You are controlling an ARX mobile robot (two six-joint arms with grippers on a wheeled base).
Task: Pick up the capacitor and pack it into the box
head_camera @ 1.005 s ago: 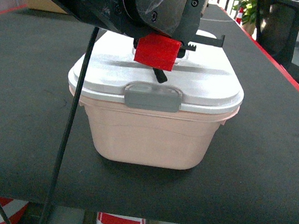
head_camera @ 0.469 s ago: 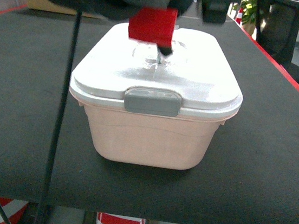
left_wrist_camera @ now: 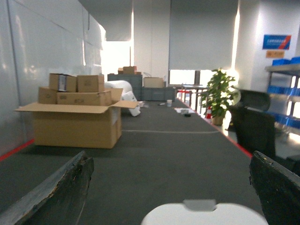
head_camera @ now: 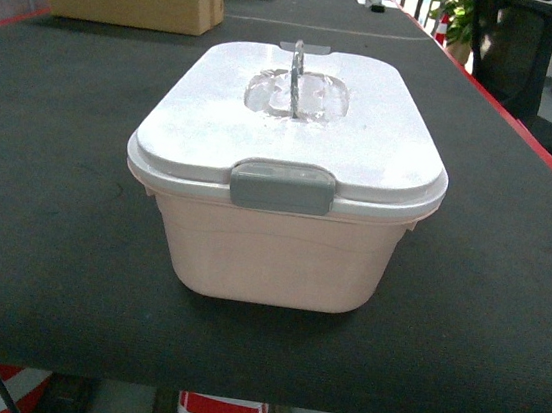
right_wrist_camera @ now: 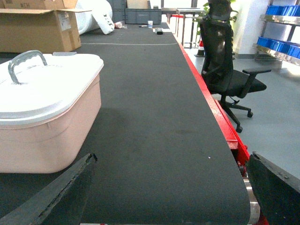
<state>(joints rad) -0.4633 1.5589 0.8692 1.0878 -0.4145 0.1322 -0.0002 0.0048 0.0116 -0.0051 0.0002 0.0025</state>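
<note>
1. In the left wrist view, the two dark, worn fingers of the left gripper are seen at the lower corners of the frame, spread wide apart with nothing held between them
2. In the right wrist view, the right gripper is likewise shown with its dark fingers set wide at the bottom corners, and nothing is gripped
3. Neither gripper is seen in the head view
4. The pale peach-pink rectangular plastic box with rounded corners is found standing upright on the black textured table surface, close to the near edge and roughly central in the head view
5. The box is closed by a white plastic lid, and a grey clasp is seen folded down on the near side
6. A grey handle is raised upright at the middle of the lid, above a shallow recess
7. In the right wrist view the box is placed at the left, beside and apart from the right gripper; in the left wrist view only the lid's far edge is shown, between the fingers
8. No capacitor can be made out in any view
9. Further back, a brown open cardboard carton is set at the table's left, and a black office chair stands off its right edge
10. A green potted plant is seen far behind
</note>
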